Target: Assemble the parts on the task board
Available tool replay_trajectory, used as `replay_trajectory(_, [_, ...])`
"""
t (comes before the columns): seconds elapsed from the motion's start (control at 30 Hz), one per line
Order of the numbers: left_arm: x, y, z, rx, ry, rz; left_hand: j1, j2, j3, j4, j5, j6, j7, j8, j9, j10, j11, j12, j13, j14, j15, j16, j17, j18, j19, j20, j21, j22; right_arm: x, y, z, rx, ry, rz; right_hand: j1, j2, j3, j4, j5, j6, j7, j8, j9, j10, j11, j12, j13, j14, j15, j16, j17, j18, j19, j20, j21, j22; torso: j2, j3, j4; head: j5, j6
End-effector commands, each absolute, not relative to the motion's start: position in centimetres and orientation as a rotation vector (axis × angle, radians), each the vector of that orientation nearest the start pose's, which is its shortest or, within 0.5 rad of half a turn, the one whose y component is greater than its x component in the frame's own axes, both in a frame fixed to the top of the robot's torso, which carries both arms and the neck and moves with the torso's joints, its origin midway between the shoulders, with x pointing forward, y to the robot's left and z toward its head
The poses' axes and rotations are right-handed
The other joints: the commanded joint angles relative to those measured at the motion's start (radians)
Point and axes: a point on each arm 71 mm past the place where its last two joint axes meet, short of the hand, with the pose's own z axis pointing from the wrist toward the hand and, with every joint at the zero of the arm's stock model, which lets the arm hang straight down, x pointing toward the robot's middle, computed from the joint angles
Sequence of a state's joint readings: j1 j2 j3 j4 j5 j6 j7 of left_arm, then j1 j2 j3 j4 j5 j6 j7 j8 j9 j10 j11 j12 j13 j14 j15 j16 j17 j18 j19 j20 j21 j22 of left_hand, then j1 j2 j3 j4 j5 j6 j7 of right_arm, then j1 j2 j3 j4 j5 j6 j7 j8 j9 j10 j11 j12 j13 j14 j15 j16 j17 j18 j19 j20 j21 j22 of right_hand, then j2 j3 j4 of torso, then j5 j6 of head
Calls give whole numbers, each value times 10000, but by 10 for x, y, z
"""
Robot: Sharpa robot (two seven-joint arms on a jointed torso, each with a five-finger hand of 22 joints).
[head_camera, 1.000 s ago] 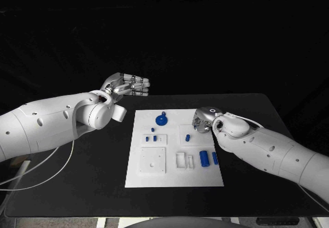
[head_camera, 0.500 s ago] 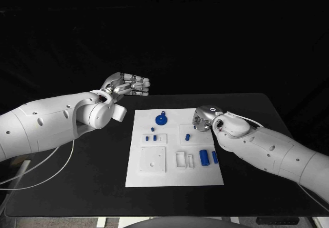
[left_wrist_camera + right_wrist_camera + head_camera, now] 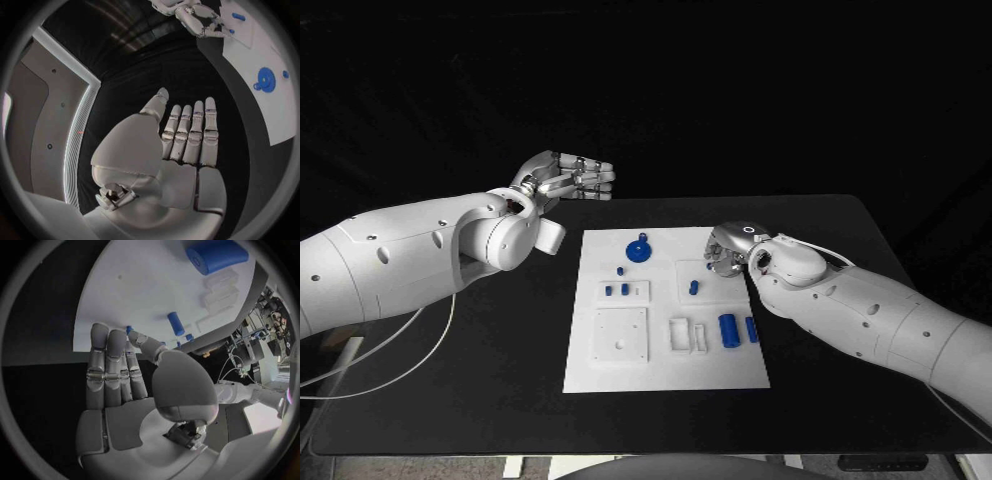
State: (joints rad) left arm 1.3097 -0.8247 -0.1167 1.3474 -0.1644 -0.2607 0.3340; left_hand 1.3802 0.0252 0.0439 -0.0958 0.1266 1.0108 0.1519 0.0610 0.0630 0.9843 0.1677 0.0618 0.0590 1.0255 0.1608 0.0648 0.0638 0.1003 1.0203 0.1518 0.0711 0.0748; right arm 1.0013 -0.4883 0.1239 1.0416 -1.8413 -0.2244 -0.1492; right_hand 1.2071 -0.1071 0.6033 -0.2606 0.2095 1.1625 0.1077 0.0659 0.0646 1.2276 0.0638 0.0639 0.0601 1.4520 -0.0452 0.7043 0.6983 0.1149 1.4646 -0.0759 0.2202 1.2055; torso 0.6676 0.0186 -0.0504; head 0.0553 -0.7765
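From my remote seat I see the task board (image 3: 668,370) lying flat on the black table (image 3: 473,390), its long axis running away from the robot. My right hand (image 3: 728,250) hangs at the board's right edge, near its far half. Through the right wrist camera that hand (image 3: 119,385) has its fingers (image 3: 106,360) stretched out straight and side by side, with a small blue peg between thumb and fingertips; the fingertips reach over the board's edge without my being able to tell whether they touch it.

Just beside that hand, toward the board's middle, another small blue peg (image 3: 695,289) lies with its long axis pointing away from the robot. Nearer the robot from the hand, the large blue cylinder (image 3: 728,332) lies on its side, its long axis also running away from the robot, and a thinner blue bar (image 3: 753,331) lies parallel at its right. In the right wrist picture the cylinder (image 3: 215,255) turns one round end face toward the camera.

The blue gear (image 3: 639,250) lies flat at the board's far end, between the two hands. My left hand (image 3: 570,180) is held beyond the board's far left corner, well apart from every part; the left wrist camera shows its fingers (image 3: 190,135) straight and together, palm empty.
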Motion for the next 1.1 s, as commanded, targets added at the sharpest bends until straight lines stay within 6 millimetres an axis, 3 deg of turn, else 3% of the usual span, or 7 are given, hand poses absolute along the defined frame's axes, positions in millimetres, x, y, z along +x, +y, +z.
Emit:
replay_trajectory(0.03, [529,249,-159,-8986,14657,-13806,-33,95,-39,-33,-40,30,11,21,13,30,25,34,-8,-2,43,-45,-14,29,44,-5,24,-13,535,-157,-273,-2947,17381,3916,-141,-246,-299,43,331,-397,84,-40,-14,-523,137,-50,-15,-17,112,6,-27,205,133,162,-102,-45,2,-2,-5,0,8])
replay_trajectory(0.13, [529,249,-159,-8987,14662,-13808,-33,95,-39,-33,-40,30,11,21,13,30,25,34,-8,-2,43,-45,-14,29,44,-5,24,-13,535,-157,-273,-2897,17398,4021,-274,-361,-878,132,742,-694,70,-32,-16,-711,171,-50,-15,-24,158,5,-73,272,176,247,-226,-183,3,-1,-4,3,12])
replay_trajectory(0.4, [529,249,-159,-8984,14678,-13821,-33,95,-39,-33,-40,30,11,21,13,30,25,34,-8,-2,43,-45,-14,29,44,-5,24,-13,534,-156,-273,-2843,17441,4223,-155,-171,-2140,46,1074,-939,102,-50,-28,-881,214,-54,-16,-50,194,39,-237,296,342,299,-504,-610,5,0,8,4,17])
replay_trajectory(0.6, [529,249,-159,-8983,14683,-13825,-33,95,-39,-33,-40,30,11,21,13,30,25,34,-8,-2,43,-45,-14,29,44,-5,24,-13,533,-154,-274,-2905,17588,4252,-173,-33,-1917,-22,993,-601,112,-37,-20,-833,210,-49,-16,-71,198,80,-240,293,317,299,-485,-602,10,3,6,1,12])
replay_trajectory(0.8, [529,248,-159,-8974,14691,-13843,-14,95,-38,-41,-41,43,8,20,12,20,26,34,-9,-5,45,-45,-14,34,42,-2,25,-13,533,-153,-277,-3011,17712,4152,-126,67,-1248,-153,652,-349,62,-30,-15,-542,140,-49,-16,-103,147,140,-229,286,279,254,-407,-478,6,2,-3,-9,-27])
replay_trajectory(0.93, [529,247,-159,-8967,14699,-13856,-14,95,-38,-41,-41,43,8,20,12,20,26,34,-9,-5,45,-45,-14,34,42,-2,25,-13,533,-153,-279,-3103,17792,4044,-42,82,-805,-177,370,-213,37,-30,-13,-329,86,-47,-14,-115,123,172,-211,275,235,221,-330,-330,8,-7,9,-8,-41])
replay_trajectory(1.1, [529,247,-159,-8953,14704,-13862,-14,95,-38,-41,-41,43,8,20,12,20,26,34,-9,-5,45,-45,-14,34,42,-2,25,-13,532,-152,-281,-3174,17833,3947,42,15,-463,-161,295,-143,30,-35,-15,-166,50,-49,-10,-123,100,198,-197,282,168,194,-233,-89,9,9,23,-15,-31])
